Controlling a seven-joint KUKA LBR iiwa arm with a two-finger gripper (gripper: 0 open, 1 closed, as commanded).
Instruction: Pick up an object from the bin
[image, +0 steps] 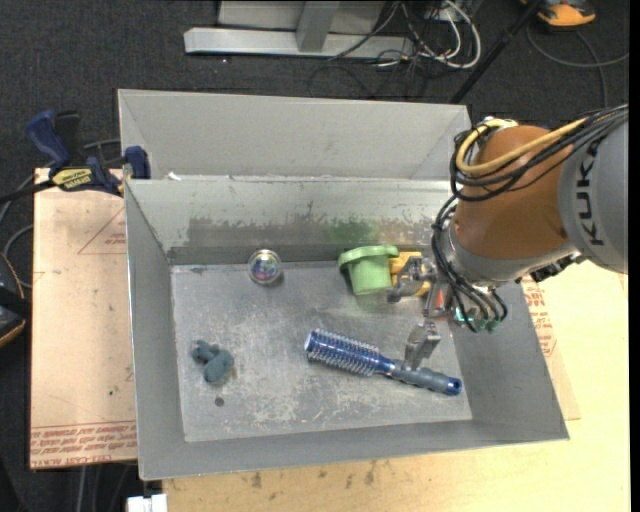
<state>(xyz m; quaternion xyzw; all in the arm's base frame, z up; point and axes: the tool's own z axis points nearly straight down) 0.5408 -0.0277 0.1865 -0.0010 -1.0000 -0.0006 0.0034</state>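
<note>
My gripper (412, 318) hangs low at the bin's right side with its two grey fingers spread apart and nothing between them. One fingertip (420, 348) stands just above the handle of a blue hairbrush (345, 353), which lies slanted across the floor at the front right. The other fingertip (402, 288) is beside a green cup (368, 270) lying tipped near the back wall. A small yellow thing (406, 264) peeks out behind the cup, partly hidden by the gripper.
A small shiny round thing (265, 267) rests against the back wall at mid-left. A lumpy grey-blue thing (212, 361) lies at the front left. The arm's orange cover and cables overhang the bin's right wall.
</note>
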